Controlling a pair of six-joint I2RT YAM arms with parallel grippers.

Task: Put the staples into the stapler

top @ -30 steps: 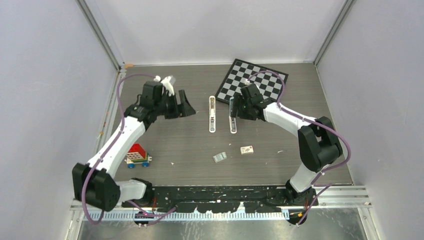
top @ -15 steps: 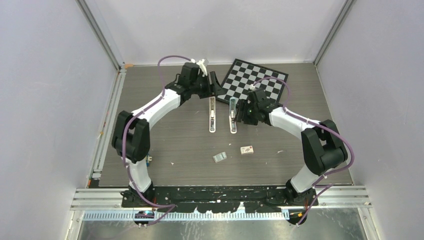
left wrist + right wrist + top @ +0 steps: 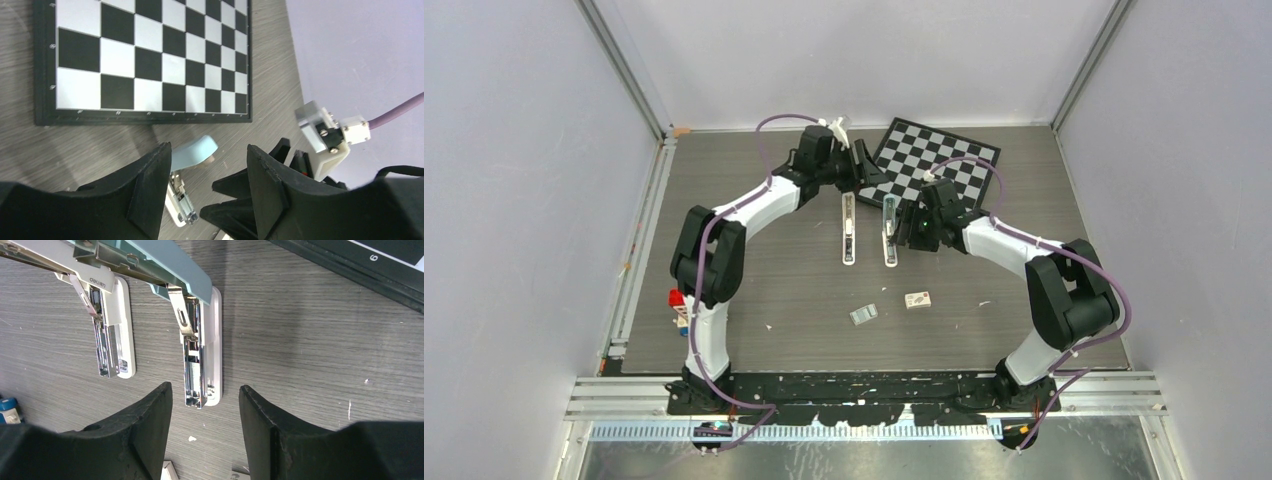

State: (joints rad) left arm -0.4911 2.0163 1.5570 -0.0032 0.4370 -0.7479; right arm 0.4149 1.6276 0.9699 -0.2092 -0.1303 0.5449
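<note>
Just ahead of our right claw (image 3: pixel 205 387), fingers apart and empty, lies one stapler (image 3: pixel 200 357), while our left claw (image 3: pixel 208 147), likewise spread, frames the blue tip of the same stapler (image 3: pixel 196 151).

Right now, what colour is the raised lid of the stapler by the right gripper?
Teal lid; right wrist view shows it best.

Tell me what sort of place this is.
Likely a robot test cell: two arms bolted at a table's edge, plain walls around, and assorted props such as a chessboard and staplers.
</note>
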